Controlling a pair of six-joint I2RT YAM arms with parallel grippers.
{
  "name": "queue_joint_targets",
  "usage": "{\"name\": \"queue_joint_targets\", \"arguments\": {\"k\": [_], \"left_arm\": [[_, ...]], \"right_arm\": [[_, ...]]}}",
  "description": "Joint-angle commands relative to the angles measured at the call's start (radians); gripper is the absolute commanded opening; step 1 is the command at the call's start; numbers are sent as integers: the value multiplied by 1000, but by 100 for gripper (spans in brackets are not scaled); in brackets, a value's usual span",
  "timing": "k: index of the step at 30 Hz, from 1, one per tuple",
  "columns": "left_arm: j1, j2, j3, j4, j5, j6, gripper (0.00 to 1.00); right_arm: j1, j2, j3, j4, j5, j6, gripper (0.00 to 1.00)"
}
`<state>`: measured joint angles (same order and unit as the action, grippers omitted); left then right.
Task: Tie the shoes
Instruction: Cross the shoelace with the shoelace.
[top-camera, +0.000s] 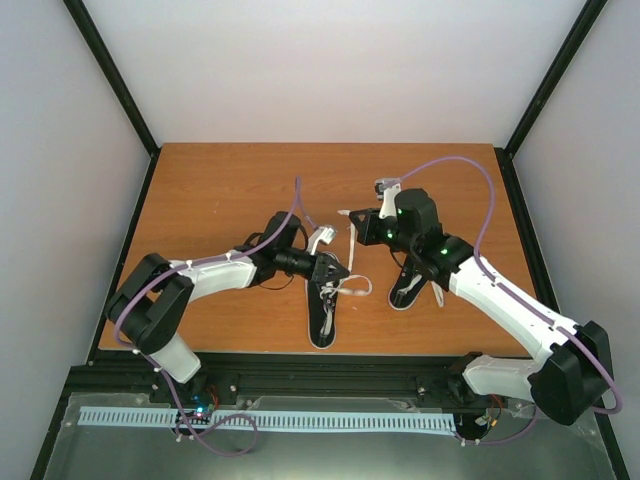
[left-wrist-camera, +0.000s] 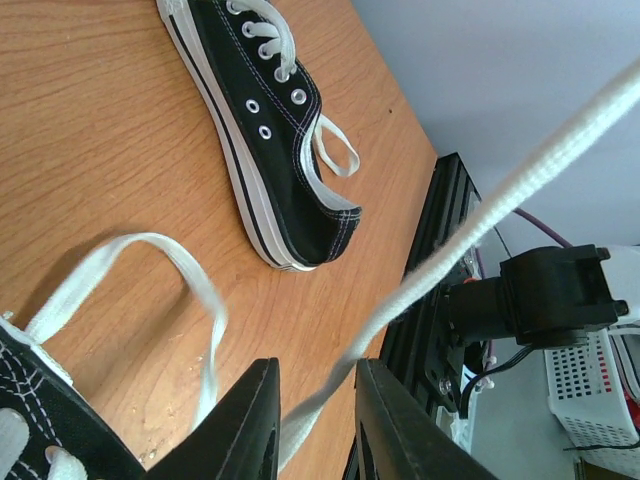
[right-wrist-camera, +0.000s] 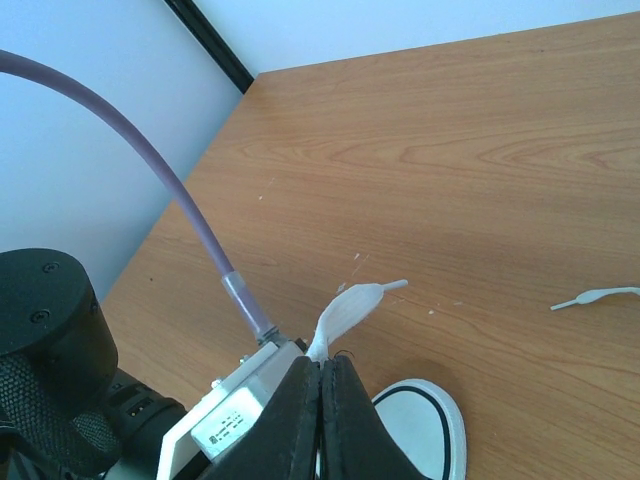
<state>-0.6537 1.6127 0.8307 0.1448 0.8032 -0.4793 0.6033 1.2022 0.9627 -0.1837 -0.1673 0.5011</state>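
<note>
Two black sneakers with white soles lie on the wooden table, the left shoe (top-camera: 322, 318) and the right shoe (top-camera: 407, 287). My left gripper (top-camera: 332, 268) hovers over the left shoe; in the left wrist view it (left-wrist-camera: 315, 378) is open, with a taut white lace (left-wrist-camera: 470, 240) running between the jaws. A slack lace loop (left-wrist-camera: 150, 245) lies beside the near shoe (left-wrist-camera: 40, 410). The other shoe (left-wrist-camera: 270, 130) lies farther off. My right gripper (top-camera: 350, 224) is shut on the lace's tip (right-wrist-camera: 352, 308) and holds it up above a white toe cap (right-wrist-camera: 425, 430).
A loose lace end (right-wrist-camera: 600, 295) lies on the bare wood. The black rail (left-wrist-camera: 430, 260) runs along the table's near edge. White walls with black posts (top-camera: 120, 75) close in the table at the back and sides. A purple cable (right-wrist-camera: 150, 160) crosses the right wrist view.
</note>
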Motion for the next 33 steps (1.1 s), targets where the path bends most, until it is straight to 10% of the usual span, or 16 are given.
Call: {"name": "queue_joint_targets", "arguments": {"k": [1,10,19,30,33], "left_arm": [[-11,18,40,36,32,17,23],[-23,-104,-20,-17,-152,80,38],[-21,-492,-164,-38,-550,18,99],[35,-490,248,-548,-800,-34,100],[47,-493,338,-667,-874,7,100]], "right_arm": [[-6,16,35,19,-6,-9,3],[-5,5,30,-35,80,30,3],[31,-182,-200,-231,74,182,3],[231,-241,-333,-511,52,389,5],[239,-231,-319,-577,82,378,39]]}}
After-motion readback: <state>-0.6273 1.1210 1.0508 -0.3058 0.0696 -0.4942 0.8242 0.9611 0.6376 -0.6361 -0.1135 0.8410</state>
